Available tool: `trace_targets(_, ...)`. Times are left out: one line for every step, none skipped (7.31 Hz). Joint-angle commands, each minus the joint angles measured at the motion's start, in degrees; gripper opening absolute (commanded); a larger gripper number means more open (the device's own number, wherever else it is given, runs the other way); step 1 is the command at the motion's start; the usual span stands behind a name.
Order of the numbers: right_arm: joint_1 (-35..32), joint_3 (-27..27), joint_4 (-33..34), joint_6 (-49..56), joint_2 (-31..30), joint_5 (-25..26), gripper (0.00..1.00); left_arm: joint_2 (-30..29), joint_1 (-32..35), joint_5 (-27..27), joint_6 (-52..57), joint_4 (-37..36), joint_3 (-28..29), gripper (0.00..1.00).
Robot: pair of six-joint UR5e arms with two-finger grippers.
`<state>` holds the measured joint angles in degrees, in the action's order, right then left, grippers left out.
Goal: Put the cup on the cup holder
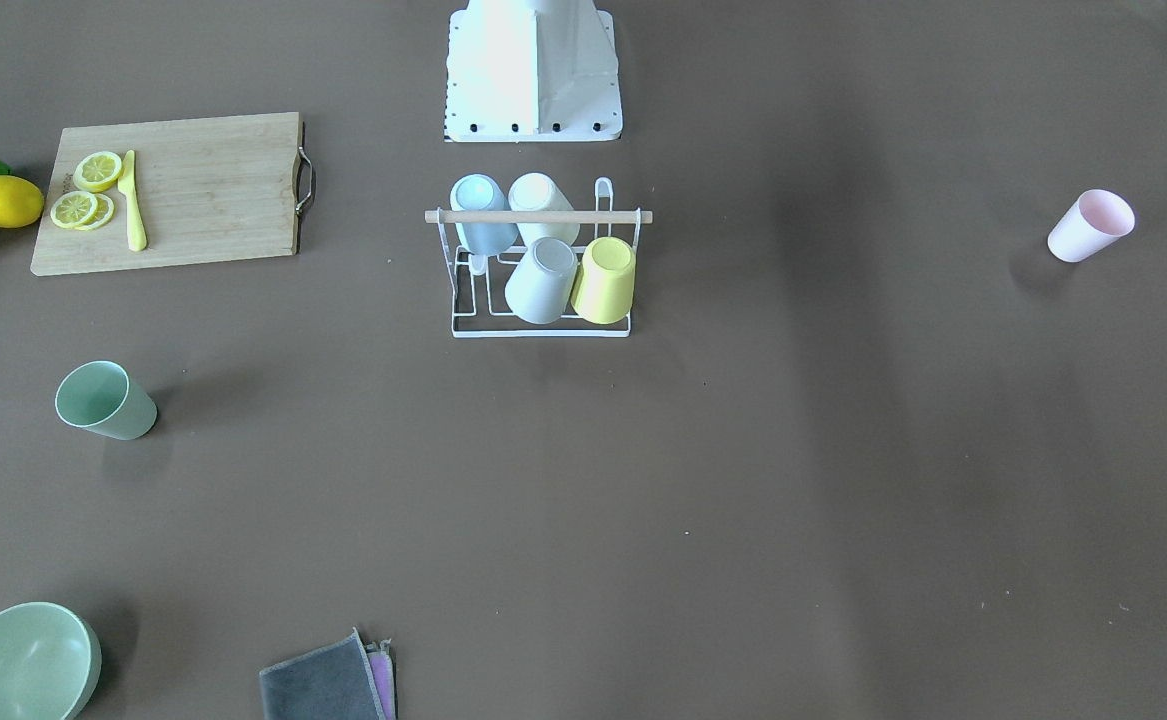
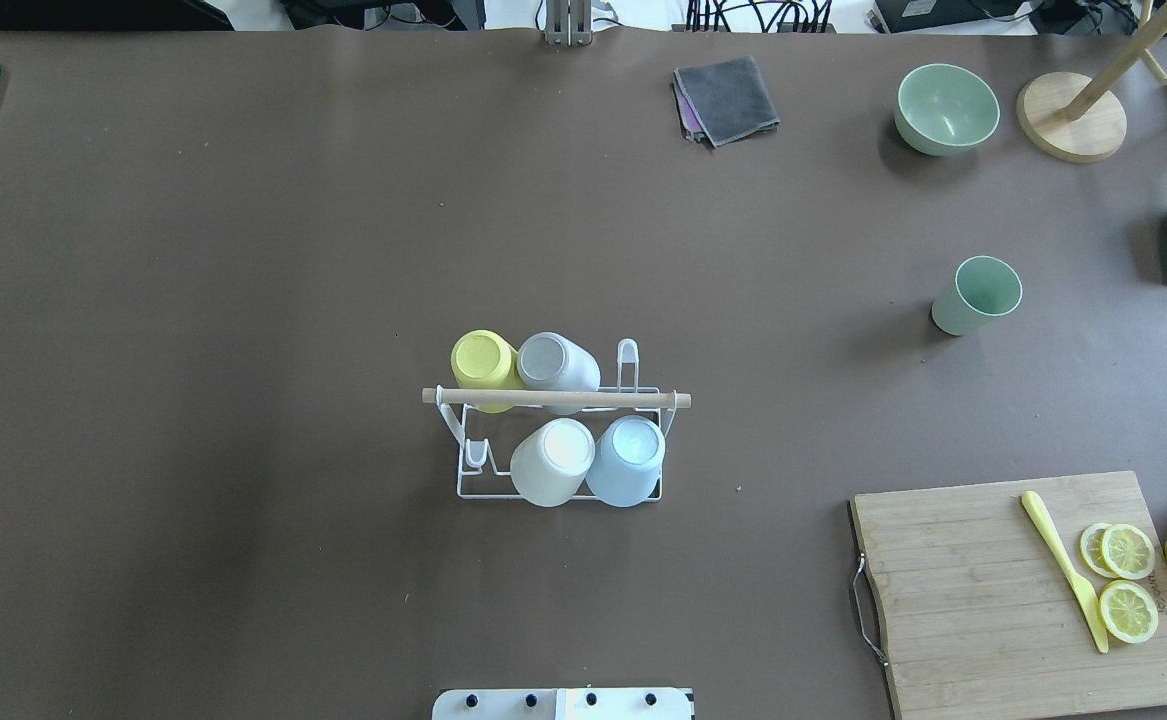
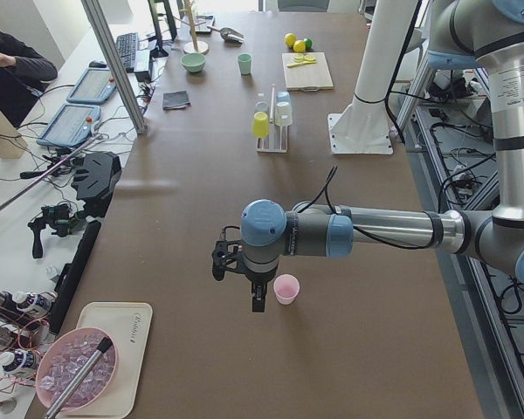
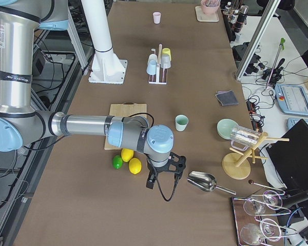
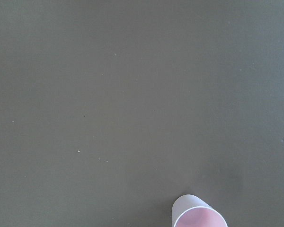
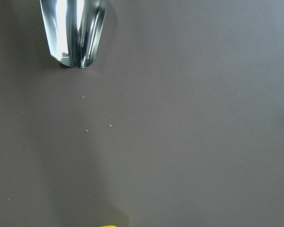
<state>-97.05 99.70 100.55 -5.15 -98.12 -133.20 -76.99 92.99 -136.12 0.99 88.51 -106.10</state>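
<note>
the pink cup [image 3: 286,289] stands upright, mouth up, just beside the left gripper [image 3: 257,302], so its long axis is vertical. the cup holder [image 2: 555,399] sits well apart, mid-table. the right gripper [image 4: 150,183] is far off; left is nearer. i cannot tell whether either is released or clenched.

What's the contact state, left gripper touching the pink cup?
Apart. Front-facing view shows the pink cup standing alone, bare table all round, no finger on it; the left gripper hangs beside it in the left side view.
</note>
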Motion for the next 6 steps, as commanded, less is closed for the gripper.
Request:
trace_targets(-1.3, 0.1, 0.0, 0.0, -0.7, -0.7, 1.00, 0.0, 0.1, -0.4, -0.1, -0.1, -0.1, 0.99)
trace_targets(-1.3, 0.1, -0.1, 0.0, -0.7, -0.7, 1.00, 0.1, 0.1, -5.2, -0.1, 0.0, -0.2, 0.99)
trace_targets(-1.3, 0.0, 0.0, 0.0, -0.7, -0.7, 1.00, -0.1, 1.4, -9.1, -0.1, 0.0, -0.3, 0.99)
trace_targets(-1.5, 0.1, 0.0, 0.0, -0.7, -0.7, 1.00, -0.1, 1.8, -9.5, -0.1, 0.0, -0.3, 0.99)
trace_targets(-1.5, 0.1, -0.1, 0.0, -0.6, -0.7, 1.00, -0.6, 1.8, -9.1, 0.1, 0.0, -0.2, 0.99)
trace_targets(-1.3, 0.1, -0.2, 0.1, -0.4, -0.7, 1.00, -0.9, 1.8, -8.8, 0.0, -0.1, -0.2, 0.99)
